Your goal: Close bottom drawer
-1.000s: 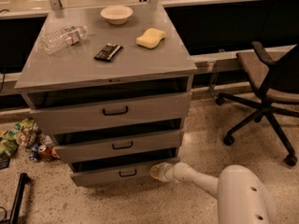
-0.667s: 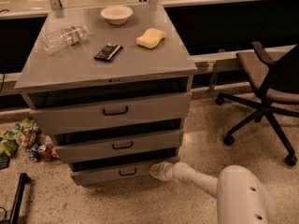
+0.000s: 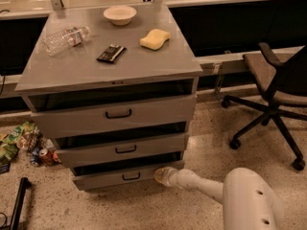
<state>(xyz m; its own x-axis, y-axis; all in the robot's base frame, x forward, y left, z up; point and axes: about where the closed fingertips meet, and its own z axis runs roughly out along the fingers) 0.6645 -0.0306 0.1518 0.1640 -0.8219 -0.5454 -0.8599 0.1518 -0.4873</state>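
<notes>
The grey cabinet [image 3: 115,71] has three wide drawers. The bottom drawer [image 3: 115,177] is the lowest, with a narrow grey front and a small black pull handle [image 3: 131,177]; it stands slightly out from the cabinet. My white arm reaches in from the lower right. The gripper [image 3: 163,175] is at the right end of the bottom drawer's front, touching or nearly touching it. The middle drawer [image 3: 122,150] and top drawer [image 3: 115,115] also stand a little out.
On the cabinet top lie a plastic bottle [image 3: 64,38], a white bowl [image 3: 120,14], a yellow sponge [image 3: 155,38] and a dark bar [image 3: 111,53]. An office chair [image 3: 273,95] stands to the right. Snack bags and cans [image 3: 24,145] lie on the floor at left.
</notes>
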